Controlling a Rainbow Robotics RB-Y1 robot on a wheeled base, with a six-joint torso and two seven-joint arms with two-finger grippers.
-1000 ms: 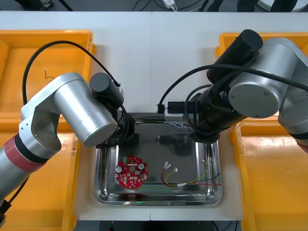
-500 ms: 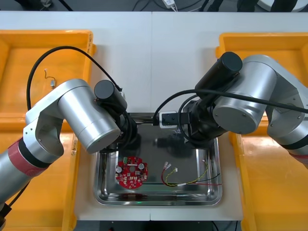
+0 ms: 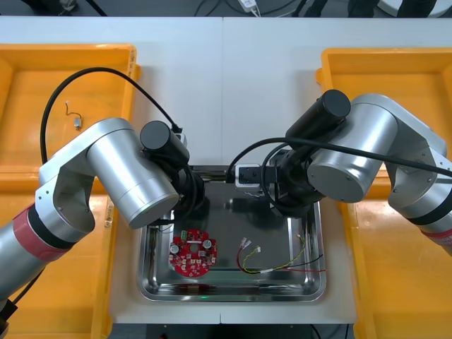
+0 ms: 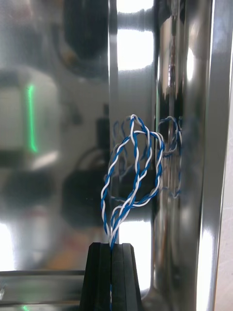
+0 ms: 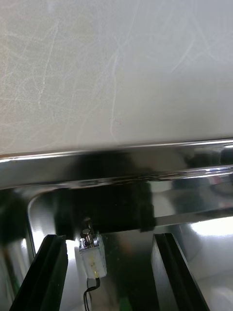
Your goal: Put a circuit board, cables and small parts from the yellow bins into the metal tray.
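One red circuit board (image 3: 191, 256), one red and yellow cable (image 3: 282, 266) lying lower-centre in the metal tray (image 3: 233, 295), right gripper (image 4: 111, 245) pinching one blue and white cable (image 4: 136, 170), left gripper (image 5: 109, 237) gaping around one small metal part (image 5: 92, 252), both arms edging inward since earlier.

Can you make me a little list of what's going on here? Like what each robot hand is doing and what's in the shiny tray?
tray: metal tray, shiny, between the yellow bins
lying in tray: red circuit board, red and yellow cable
left arm: left gripper, fingers open, at the tray's far left corner
between its fingers: small metal part, resting in the tray
right arm: right gripper, fingers shut on the blue and white cable, close to the tray's wall
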